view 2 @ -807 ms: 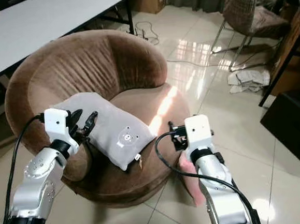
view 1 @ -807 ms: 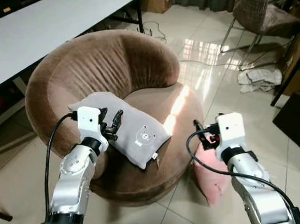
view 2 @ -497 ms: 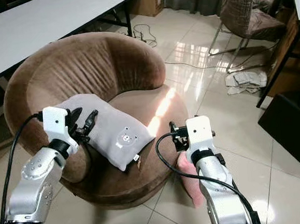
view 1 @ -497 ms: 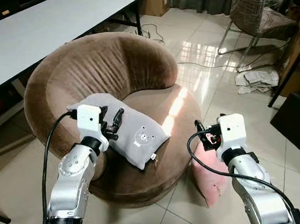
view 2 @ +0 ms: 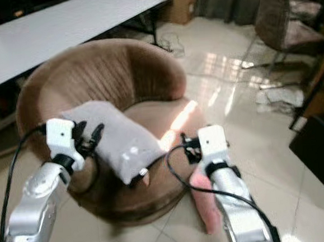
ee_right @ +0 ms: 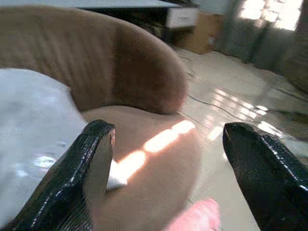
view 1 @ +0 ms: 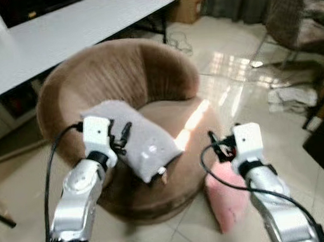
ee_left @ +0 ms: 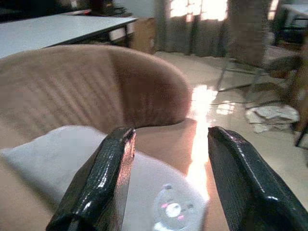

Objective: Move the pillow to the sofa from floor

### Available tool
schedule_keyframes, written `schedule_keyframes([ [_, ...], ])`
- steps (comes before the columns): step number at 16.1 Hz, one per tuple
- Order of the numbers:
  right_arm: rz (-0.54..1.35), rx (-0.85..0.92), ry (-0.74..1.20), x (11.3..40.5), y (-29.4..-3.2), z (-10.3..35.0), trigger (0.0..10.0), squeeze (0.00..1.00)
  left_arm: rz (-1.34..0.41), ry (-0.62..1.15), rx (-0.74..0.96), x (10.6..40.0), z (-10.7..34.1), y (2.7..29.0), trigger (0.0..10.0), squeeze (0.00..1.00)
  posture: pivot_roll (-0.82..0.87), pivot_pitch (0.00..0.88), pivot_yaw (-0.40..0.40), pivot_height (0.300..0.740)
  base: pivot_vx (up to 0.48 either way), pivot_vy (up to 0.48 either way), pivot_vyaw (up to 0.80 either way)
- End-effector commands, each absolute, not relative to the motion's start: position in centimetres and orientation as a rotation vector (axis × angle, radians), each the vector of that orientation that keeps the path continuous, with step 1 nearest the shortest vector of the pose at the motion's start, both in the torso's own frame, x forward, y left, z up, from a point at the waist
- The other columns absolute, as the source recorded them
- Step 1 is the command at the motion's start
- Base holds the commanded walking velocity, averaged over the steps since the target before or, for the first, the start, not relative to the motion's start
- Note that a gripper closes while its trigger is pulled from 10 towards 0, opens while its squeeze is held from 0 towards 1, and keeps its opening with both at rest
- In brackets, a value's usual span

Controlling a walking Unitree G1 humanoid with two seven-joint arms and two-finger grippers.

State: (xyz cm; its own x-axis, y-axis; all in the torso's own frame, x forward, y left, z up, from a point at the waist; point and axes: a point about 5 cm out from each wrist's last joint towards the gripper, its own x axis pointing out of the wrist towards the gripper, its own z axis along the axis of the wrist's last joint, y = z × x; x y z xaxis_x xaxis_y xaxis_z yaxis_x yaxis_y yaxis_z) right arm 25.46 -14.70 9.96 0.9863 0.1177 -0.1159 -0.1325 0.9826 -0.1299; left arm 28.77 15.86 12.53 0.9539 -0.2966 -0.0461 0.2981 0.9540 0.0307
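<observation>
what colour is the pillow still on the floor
Pink pillow, clearest in the left eye view.

A lived-in home room: round brown sofa [view 1: 120,85] mid-frame, long white desk [view 1: 60,39] upper left (glossy tiled floor [view 1: 243,81]), curtains [view 1: 237,3] behind.

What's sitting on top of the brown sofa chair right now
A grey pillow lies on the brown sofa chair, propped against its left side, with a sunlit strip on the bare seat beside it. The seat under the pillow is covered. A pink pillow stands on the floor.

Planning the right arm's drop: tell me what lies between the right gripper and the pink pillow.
Nothing: in the left eye view the open right gripper hangs just above the pink pillow on the floor.
</observation>
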Motion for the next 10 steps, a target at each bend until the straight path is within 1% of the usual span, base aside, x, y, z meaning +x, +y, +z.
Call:
schedule_keyframes([
  [1, 0.138, -0.131, 0.106, 25.52, -14.36, 9.95, 10.0, 0.00, -0.281, 0.049, 0.059, 28.70, 12.60, 16.40, 10.0, 0.00, -0.05, 0.000, 0.041, 0.740, 0.000, -0.416, 0.00],
  [5, 0.156, -0.151, 0.105, 25.58, -14.31, 9.95, 10.0, 0.00, -0.275, 0.048, 0.079, 28.75, 12.56, 16.34, 10.0, 0.00, -0.05, 0.000, 0.040, 0.740, 0.000, -0.417, 0.00],
  [10, 0.148, -0.160, 0.106, 25.75, -14.61, 9.98, 10.0, 0.00, -0.265, 0.052, 0.090, 28.99, 12.41, 16.39, 10.0, 0.00, -0.06, 0.000, 0.044, 0.740, 0.000, -0.422, 0.77],
])
